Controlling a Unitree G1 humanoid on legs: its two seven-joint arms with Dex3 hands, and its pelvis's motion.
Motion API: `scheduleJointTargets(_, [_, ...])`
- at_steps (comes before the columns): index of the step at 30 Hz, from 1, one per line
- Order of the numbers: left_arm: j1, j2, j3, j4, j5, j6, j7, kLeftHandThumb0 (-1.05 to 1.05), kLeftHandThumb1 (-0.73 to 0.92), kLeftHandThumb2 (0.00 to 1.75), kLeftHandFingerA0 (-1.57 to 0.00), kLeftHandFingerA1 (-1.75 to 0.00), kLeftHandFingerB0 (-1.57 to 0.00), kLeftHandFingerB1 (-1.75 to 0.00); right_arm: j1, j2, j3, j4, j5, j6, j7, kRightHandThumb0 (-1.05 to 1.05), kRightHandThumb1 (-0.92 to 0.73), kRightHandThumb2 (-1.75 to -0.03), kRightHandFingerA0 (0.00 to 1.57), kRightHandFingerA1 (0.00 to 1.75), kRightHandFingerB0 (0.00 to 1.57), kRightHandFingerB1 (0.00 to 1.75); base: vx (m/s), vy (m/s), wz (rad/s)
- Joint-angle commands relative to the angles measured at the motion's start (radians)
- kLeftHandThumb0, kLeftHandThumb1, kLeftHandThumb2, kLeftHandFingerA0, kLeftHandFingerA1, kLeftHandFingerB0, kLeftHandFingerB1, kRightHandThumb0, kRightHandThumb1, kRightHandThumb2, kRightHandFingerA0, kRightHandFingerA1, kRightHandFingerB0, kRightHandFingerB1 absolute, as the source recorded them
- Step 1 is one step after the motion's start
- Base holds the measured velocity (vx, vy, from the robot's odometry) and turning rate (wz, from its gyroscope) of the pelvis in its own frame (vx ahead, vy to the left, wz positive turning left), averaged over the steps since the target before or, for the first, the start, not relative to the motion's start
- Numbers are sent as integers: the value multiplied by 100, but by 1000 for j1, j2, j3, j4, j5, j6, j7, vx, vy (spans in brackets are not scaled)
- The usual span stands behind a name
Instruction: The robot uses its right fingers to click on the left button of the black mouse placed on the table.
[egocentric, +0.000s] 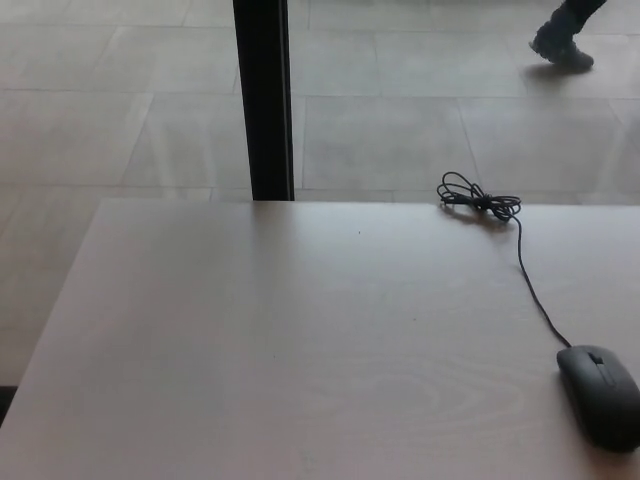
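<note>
Resting at the right near corner of the bench (250, 340), the black mouse (600, 395) lies flat on the pale wood-grain surface, its nose and scroll wheel pointing toward the far edge and its body close to the right border of the head view, where its lower right part is cut off. The mouse cable (530, 285) leaves the front of the mouse and runs across the bench toward the far edge, leaning slightly left. It ends in a small bundled coil (478, 198) that lies on the bench near the far edge, well apart from the mouse. Nothing touches the mouse or its left button. Neither robot hand appears in the view, so the opening of the fingers and any hold on an object cannot be told for the left or the right side. The rest of the bench surface shows only faint wood grain. Beyond the far edge, a black upright post (263, 100) stands on the tiled floor (100, 120), left of centre. At the top right corner, a person's shoe (562, 45) and lower leg show on the floor, far from the bench.
</note>
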Motion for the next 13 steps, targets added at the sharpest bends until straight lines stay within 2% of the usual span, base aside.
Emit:
scheduleJointTargets(1, [-6, 6, 22, -7, -31, -1, -7, -90, 92, 71, -69, -59, -58, -48, 43, 250, -98, 40, 282, 65, -57, -45, -83, -64, 42, 40, 35, 34, 0, 0, 0])
scheduleJointTargets(3, [-8, 8, 26, -3, -34, 4, -7, -91, 92, 67, -69, -58, -56, -46, 40, 285, -110, 36, 299, 68, -66, -45, -82, -64, 44, 45, 33, 34, 0, 0, 0])
scheduleJointTargets(4, [-9, 9, 20, -4, -26, 6, 7, -91, 92, 72, -70, -56, -58, -47, 39, 304, -115, 29, 302, 58, -83, -45, -83, -64, 53, 60, 36, 36, 0, 0, 0])
scheduleJointTargets(5, [-8, 10, 19, -4, -25, 6, 8, -91, 92, 72, -70, -56, -58, -47, 41, 309, -118, 25, 301, 57, -83, -45, -83, -64, 53, 60, 36, 36, 0, 0, 0])
scheduleJointTargets(6, [-11, 10, 17, -3, -21, 7, 14, -91, 92, 72, -71, -55, -58, -47, 43, 321, -125, 9, 306, 76, -84, -34, -61, -104, 52, 72, 20, 50, 0, 0, 0])
scheduleJointTargets(7, [-12, 11, 16, -3, -20, 7, 15, -91, 92, 72, -71, -55, -58, -47, 43, 325, -127, 5, 307, 81, -84, -34, -61, -104, 52, 72, 20, 50, 0, 0, 0])
scheduleJointTargets(8, [-11, 10, 15, 6, -18, 4, 13, -91, 92, 73, -68, -54, -55, -46, 31, 347, -161, 31, 363, 109, -74, -47, -81, -66, 71, 117, 41, 39, 0, 0, 0])
scheduleJointTargets(10, [-1, 7, 0, 1, -2, -13, 9, -92, 92, 79, -70, -55, -51, -45, 37, 366, -167, 19, 373, 131, -70, -47, -84, -65, 72, 79, 45, 41, 0, 0, 0])
scheduleJointTargets(11, [2, 7, -6, 0, 5, -18, 11, -93, 92, 80, -67, -54, -51, -45, 26, 364, -177, 42, 387, 156, -60, -48, -81, -66, 70, 111, 42, 40, 0, 0, 0])
scheduleJointTargets(12, [3, 5, 2, -3, -5, -16, 0, -92, 92, 78, -69, -57, -50, -46, 23, 354, -165, 97, 362, 128, -66, -48, -84, -65, 79, 108, 50, 43, 0, 0, 0])
scheduleJointTargets(13, [3, 5, 2, -3, -5, -16, 0, -92, 92, 78, -69, -57, -50, -46, 23, 354, -165, 97, 362, 128, -66, -48, -84, -65, 79, 108, 50, 43, 0, 0, 0])
